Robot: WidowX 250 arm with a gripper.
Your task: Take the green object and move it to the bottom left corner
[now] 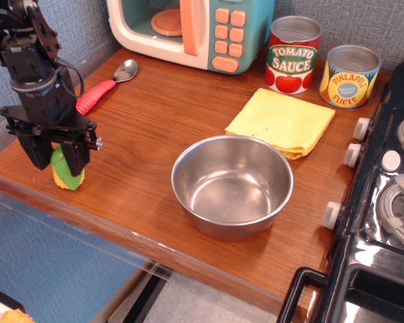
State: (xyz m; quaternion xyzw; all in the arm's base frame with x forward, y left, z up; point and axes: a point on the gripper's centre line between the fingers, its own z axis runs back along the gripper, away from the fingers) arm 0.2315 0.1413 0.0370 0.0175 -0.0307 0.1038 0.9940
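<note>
The green object [67, 177] is a small toy vegetable with a green leafy top and a yellow base. It stands upright on the brown wood countertop, close to the bottom left corner [12, 176]. My gripper [57, 165] comes down from above with its black fingers [77, 156] on either side of the toy's top, shut on it. The toy's yellow base touches or nearly touches the wood. The fingers hide part of the toy's top.
A steel bowl [232, 185] sits mid-counter, a flat yellow cloth [283, 121] behind it. A tomato sauce can [293, 54], a pineapple can [350, 75] and a toy microwave [195, 30] line the back. A red-handled spoon [95, 95] lies at left. A toy stove [390, 202] is at right.
</note>
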